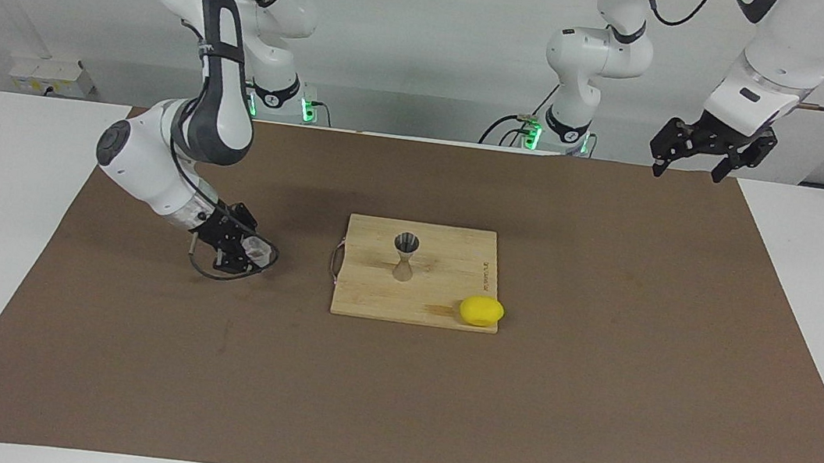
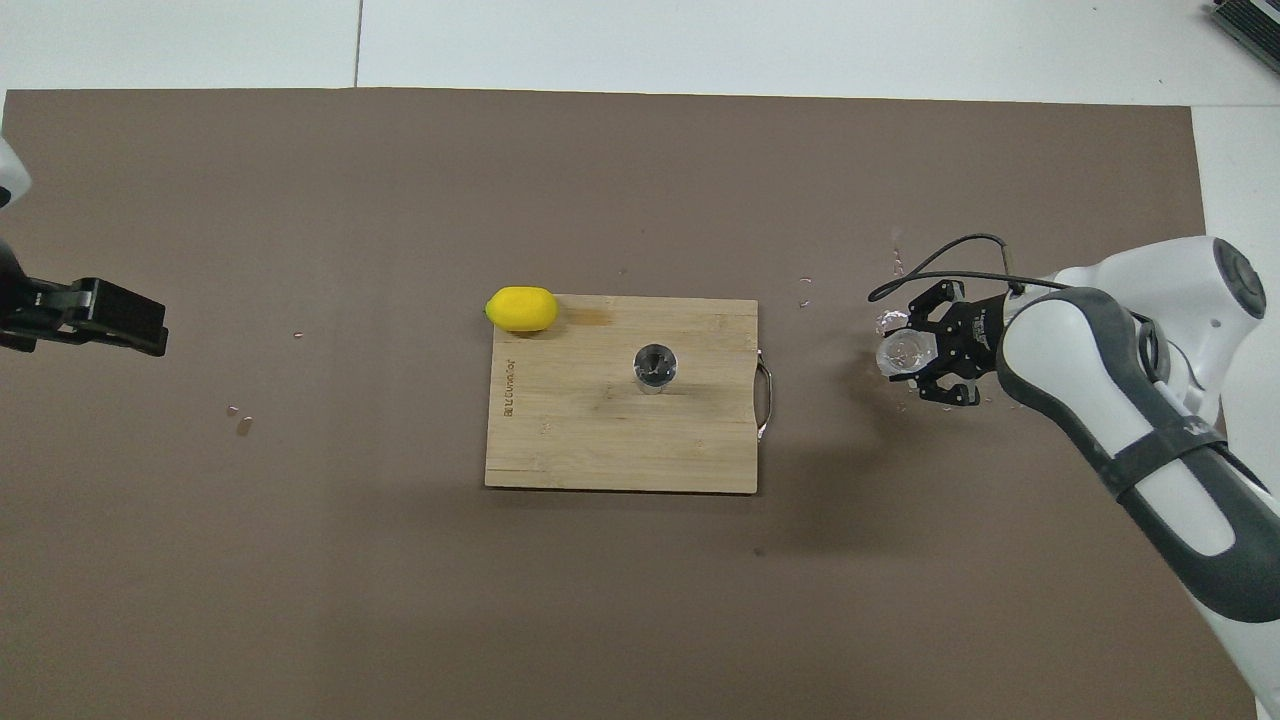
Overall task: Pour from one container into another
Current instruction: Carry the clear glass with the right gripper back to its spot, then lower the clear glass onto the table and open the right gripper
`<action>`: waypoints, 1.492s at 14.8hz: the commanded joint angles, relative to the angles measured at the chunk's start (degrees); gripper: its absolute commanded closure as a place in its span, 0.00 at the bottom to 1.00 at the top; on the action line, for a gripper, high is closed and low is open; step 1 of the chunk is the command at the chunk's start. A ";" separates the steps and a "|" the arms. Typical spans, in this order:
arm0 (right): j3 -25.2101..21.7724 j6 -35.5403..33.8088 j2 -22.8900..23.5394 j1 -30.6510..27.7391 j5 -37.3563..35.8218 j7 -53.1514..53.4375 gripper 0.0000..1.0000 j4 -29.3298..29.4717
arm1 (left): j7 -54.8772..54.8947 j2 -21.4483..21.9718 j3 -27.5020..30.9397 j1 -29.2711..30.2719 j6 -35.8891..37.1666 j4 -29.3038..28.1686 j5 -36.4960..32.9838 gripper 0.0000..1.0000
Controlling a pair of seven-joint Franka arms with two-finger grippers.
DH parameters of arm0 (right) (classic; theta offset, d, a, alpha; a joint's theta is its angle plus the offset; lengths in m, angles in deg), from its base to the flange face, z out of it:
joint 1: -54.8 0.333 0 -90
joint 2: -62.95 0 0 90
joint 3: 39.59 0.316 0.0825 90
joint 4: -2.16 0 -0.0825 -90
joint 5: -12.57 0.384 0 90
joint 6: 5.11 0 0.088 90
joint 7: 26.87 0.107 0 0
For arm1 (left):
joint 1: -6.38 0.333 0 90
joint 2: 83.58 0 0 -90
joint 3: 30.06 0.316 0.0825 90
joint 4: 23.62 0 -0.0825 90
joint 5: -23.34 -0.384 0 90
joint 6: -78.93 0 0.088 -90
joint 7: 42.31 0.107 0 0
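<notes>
Right gripper (image 1: 246,252) clamped on the clear cup (image 1: 256,250), low over the mat twd the right arm's end of the tabletop, well off the cutting board (image 1: 449,248), so prob. about to set it down there, clear of the jigger (image 1: 404,257). Jigger upright mid-board; lemon (image 1: 481,311) on the board's corner away from the robots. Left gripper (image 1: 708,147) wide open, empty, waiting high over the mat at its own end.
</notes>
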 commanded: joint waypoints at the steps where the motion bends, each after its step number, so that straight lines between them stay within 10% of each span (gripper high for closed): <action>1: 0.79 -1.05 -0.82 -2.29 4.46 -4.84 0.70 -1.49 | 1.87 1.83 -0.25 0.86 0.21 -1.82 -1.11 0.00; 8: 0.70 -2.02 0.86 -7.13 4.82 -10.83 0.67 -1.76 | 2.65 2.54 -0.16 1.83 1.53 -2.00 -1.11 0.00; 13: 0.61 -0.97 0.42 -8.27 4.82 -10.83 0.42 -3.95 | 1.95 2.62 -0.25 1.65 1.44 -2.53 -1.11 0.00; 16: 0.53 -0.97 0.33 -8.36 4.73 -10.91 0.02 -3.95 | 2.13 2.71 -0.25 1.83 1.09 -2.61 -1.02 0.00; 22: 0.18 -1.41 -1.69 -9.58 3.77 -10.83 0.00 -3.87 | 1.25 2.80 -0.33 0.78 -0.58 -2.88 1.71 0.00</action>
